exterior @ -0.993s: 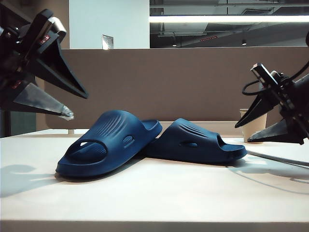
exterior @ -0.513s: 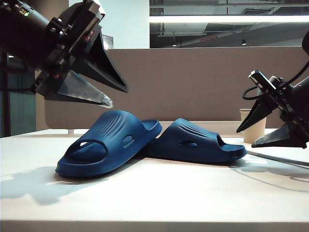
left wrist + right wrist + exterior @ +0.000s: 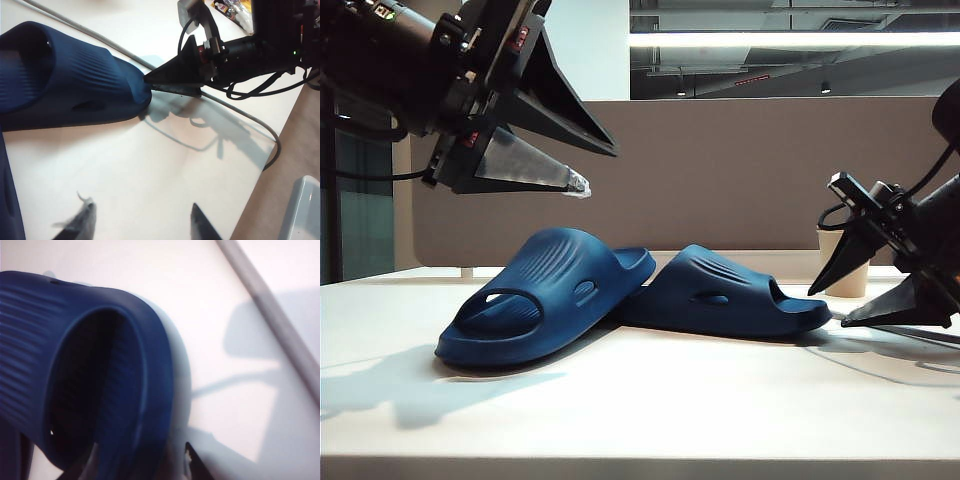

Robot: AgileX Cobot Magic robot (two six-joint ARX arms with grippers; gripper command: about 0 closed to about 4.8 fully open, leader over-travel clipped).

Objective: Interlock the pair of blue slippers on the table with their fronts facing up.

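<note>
Exterior view shows my left gripper [image 3: 582,165] above the left slipper [image 3: 545,295], empty, spread; my right gripper [image 3: 832,295], parted, empty, is close by the end of the right slipper [image 3: 725,295].

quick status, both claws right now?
Left claw: open, empty, in the air above the left slipper.
Right claw: open, empty, low by the toe end of the right slipper.

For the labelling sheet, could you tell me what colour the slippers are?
Dark navy blue, both slippers; it shows best in the exterior view.
</note>
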